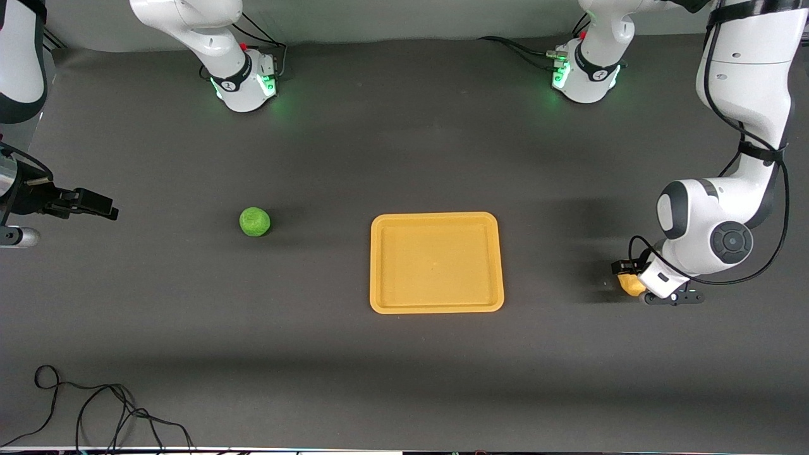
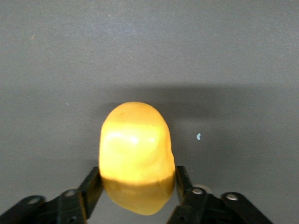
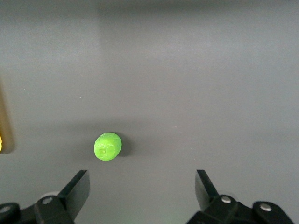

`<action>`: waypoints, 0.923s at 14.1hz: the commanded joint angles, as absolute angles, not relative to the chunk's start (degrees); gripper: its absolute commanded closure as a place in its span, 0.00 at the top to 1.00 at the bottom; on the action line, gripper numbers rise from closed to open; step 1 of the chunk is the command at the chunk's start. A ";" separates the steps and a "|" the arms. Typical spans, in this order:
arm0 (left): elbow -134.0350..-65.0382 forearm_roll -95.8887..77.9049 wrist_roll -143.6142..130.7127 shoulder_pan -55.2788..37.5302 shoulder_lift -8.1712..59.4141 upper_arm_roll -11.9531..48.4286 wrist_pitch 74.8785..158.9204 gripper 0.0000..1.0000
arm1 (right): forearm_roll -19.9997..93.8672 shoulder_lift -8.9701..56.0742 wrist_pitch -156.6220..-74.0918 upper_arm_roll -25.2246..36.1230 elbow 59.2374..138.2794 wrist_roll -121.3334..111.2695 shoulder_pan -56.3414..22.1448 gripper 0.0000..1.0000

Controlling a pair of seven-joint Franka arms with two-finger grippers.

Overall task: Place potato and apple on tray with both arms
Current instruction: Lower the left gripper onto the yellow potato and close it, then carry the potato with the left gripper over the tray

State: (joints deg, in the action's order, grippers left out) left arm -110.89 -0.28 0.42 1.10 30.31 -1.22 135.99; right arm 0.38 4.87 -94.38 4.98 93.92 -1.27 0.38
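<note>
Right gripper (image 1: pixel 95 205): up at the right arm's end of the table, over bare mat. Fingers (image 3: pixel 77 189) spread wide, nothing between them, touching nothing. This arm waits.

Apple (image 1: pixel 255 222): one, green, round. Sits on the table between my right gripper and the tray, well apart from both. In the right wrist view the apple (image 3: pixel 108 147) lies out ahead of the spread fingers, closer to one finger than to the other.

Tray (image 1: pixel 436 262): one, orange-yellow, flat on the table around mid-length, nothing on it.

Left gripper (image 1: pixel 627 278): low at the table, toward the left arm's end, near the tray's short edge but clear of it. My fingers (image 2: pixel 93 184) are closing on the potato (image 2: pixel 136 156), one pad on each flank, most of its body sticking out past the tips. One potato (image 1: pixel 630 284) only.

Count: two arms, one apple, one potato, one tray.
</note>
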 commanded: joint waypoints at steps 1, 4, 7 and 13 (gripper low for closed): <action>-108.30 -0.53 0.36 0.62 30.50 -1.41 135.10 0.32 | 0.44 4.22 -94.39 5.01 94.57 -2.46 0.62 1.00; -101.46 0.09 -0.52 0.00 27.34 -1.49 122.75 0.10 | 0.44 4.13 -94.39 5.01 94.57 -2.46 0.53 1.00; -93.80 -0.09 -14.08 -4.45 23.48 -0.97 108.41 0.07 | 0.44 4.13 -94.39 5.01 94.57 -2.37 0.53 1.00; -89.47 -0.61 -33.39 -25.64 26.09 -0.70 104.38 0.05 | 0.88 -0.95 -95.18 4.57 101.05 5.06 -4.20 1.00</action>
